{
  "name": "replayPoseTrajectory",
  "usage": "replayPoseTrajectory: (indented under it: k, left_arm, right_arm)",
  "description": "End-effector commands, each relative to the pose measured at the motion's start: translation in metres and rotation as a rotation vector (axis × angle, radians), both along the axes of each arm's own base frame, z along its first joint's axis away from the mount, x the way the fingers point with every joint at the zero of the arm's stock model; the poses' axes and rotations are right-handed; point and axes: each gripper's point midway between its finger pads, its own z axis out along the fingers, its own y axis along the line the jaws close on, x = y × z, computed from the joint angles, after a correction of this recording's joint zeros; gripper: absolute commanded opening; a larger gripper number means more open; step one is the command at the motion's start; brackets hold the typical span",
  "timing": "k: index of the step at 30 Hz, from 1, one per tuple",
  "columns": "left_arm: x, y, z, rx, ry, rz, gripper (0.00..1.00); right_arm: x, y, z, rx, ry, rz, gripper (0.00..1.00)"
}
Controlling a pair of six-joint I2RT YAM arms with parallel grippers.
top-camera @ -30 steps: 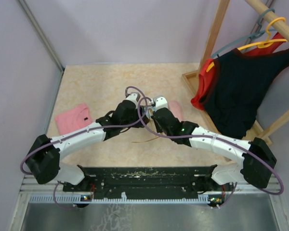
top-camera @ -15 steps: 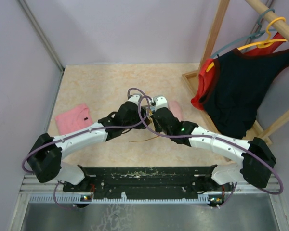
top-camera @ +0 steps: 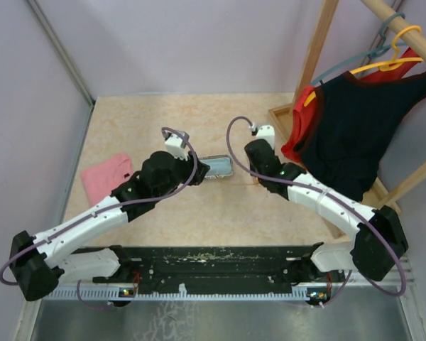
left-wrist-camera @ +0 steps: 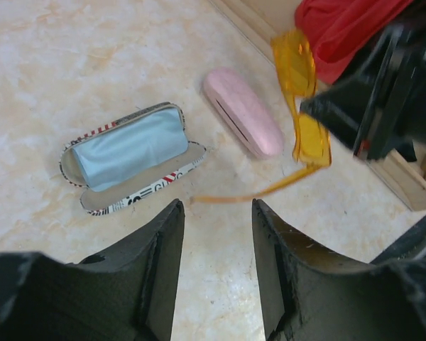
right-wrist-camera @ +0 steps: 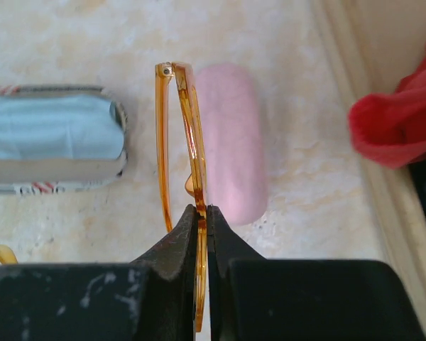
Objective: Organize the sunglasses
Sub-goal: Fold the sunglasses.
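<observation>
The orange sunglasses [right-wrist-camera: 192,142] hung above the table [top-camera: 149,121], pinched in the right gripper [right-wrist-camera: 202,213], whose jaws were closed tight on the translucent frame. In the right wrist view the frame stood edge-on and ran straight out from the fingertips, with one thin arm lying alongside it. The left wrist view showed the other arm [left-wrist-camera: 248,195] swung open and trailing away from the lenses toward the left gripper [left-wrist-camera: 213,213]. That gripper's jaws stood partly apart with nothing between them, raised above the tabletop and pointed at the glasses.

Below the glasses lay two cases, near each other but not touching. The black-and-white printed case [left-wrist-camera: 138,195] lay open, a pale blue cloth lying inside it. The pink case [left-wrist-camera: 243,121] lay shut just beside it, on the side nearer the wooden rack [top-camera: 319,50]. From the right wrist camera the frame appeared over the near edge of the pink case, between the two cases.

Farther off, a folded pink cloth [top-camera: 106,176] sat at the left side of the table, and a red and black garment [top-camera: 341,135] hung from the rack at the right.
</observation>
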Motion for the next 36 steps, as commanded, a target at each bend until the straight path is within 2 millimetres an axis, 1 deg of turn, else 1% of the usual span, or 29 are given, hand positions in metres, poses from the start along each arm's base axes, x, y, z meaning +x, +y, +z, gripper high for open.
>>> replayPoseTrajectory:
  k: [1, 5, 8, 10, 13, 17, 22, 25, 27, 32, 36]
  left_arm:
    - [-0.023, -0.013, -0.020, 0.038, -0.001, -0.161, 0.48]
    - [-0.042, -0.031, -0.032, 0.045, 0.022, -0.259, 0.45]
    - [-0.053, -0.042, -0.042, 0.059, 0.031, -0.283, 0.43]
    - [-0.053, -0.043, -0.054, 0.084, 0.054, -0.262, 0.42]
    - [-0.039, -0.035, -0.066, 0.116, 0.067, -0.163, 0.41]
    - [-0.020, -0.026, -0.063, 0.111, 0.042, -0.033, 0.43]
    - [-0.001, -0.023, -0.060, 0.155, 0.008, 0.043, 0.44]
    - [0.006, -0.024, -0.062, 0.195, -0.006, 0.052, 0.45]
    - [0.010, -0.028, -0.059, 0.205, -0.025, 0.041, 0.45]
    - [0.020, -0.035, -0.057, 0.243, -0.051, 0.031, 0.45]
    - [0.025, -0.042, -0.051, 0.250, -0.067, 0.020, 0.45]
  right_arm:
    - [0.036, -0.005, 0.069, 0.118, -0.129, -0.102, 0.00]
    - [0.047, 0.000, 0.097, 0.153, -0.140, -0.103, 0.00]
    - [0.046, 0.011, 0.106, 0.196, -0.132, -0.062, 0.00]
    - [0.042, 0.015, 0.107, 0.217, -0.119, -0.040, 0.00]
    - [0.035, 0.020, 0.103, 0.240, -0.098, -0.006, 0.00]
    - [0.023, 0.022, 0.095, 0.265, -0.068, 0.029, 0.00]
    - [0.008, 0.025, 0.087, 0.289, -0.041, 0.065, 0.00]
    - [0.001, 0.030, 0.080, 0.304, -0.030, 0.099, 0.00]
    - [-0.003, 0.034, 0.075, 0.314, -0.020, 0.121, 0.00]
    - [-0.013, 0.049, 0.066, 0.327, -0.009, 0.188, 0.00]
    - [-0.021, 0.062, 0.062, 0.312, 0.001, 0.247, 0.00]
